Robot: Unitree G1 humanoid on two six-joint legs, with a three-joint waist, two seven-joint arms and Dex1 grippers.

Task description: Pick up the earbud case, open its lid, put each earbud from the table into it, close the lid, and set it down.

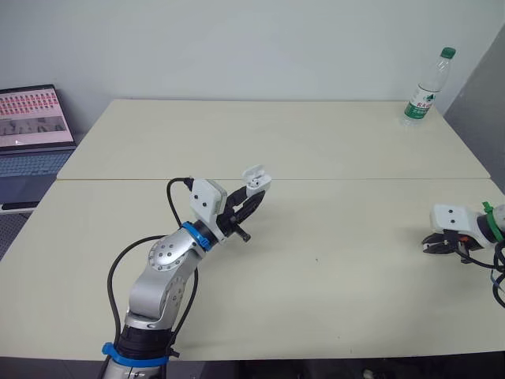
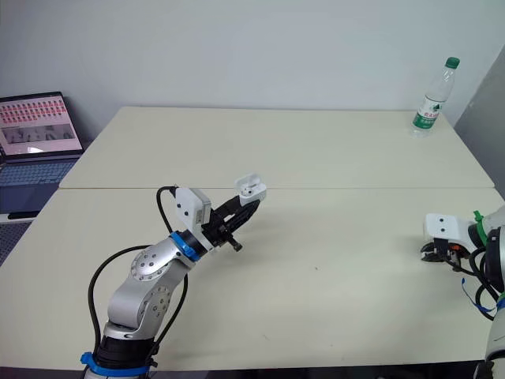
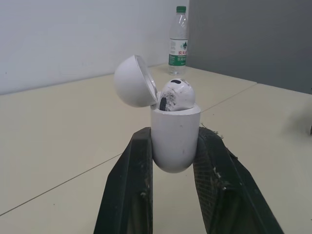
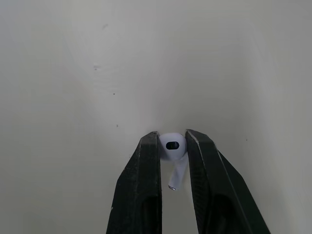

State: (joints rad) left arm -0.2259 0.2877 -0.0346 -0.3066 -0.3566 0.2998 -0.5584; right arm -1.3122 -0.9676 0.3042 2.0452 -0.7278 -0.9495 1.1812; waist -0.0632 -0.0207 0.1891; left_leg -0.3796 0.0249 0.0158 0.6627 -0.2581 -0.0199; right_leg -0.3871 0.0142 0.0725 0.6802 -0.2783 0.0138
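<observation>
My left gripper (image 1: 251,201) is shut on the white earbud case (image 3: 174,135), holding it above the table near the middle. The case lid (image 3: 134,81) is flipped open, and one white earbud (image 3: 177,95) sits inside the case. The case also shows in the left eye view as a small white shape (image 1: 255,178). At the table's right edge my right gripper (image 1: 436,244) is low over the surface, shut on the second white earbud (image 4: 172,148), whose stem points back between the fingers.
A clear plastic water bottle (image 1: 427,88) with a green cap stands at the far right corner. An open laptop (image 1: 31,126) sits on a separate surface to the left. A seam (image 1: 268,179) runs across between two joined tables.
</observation>
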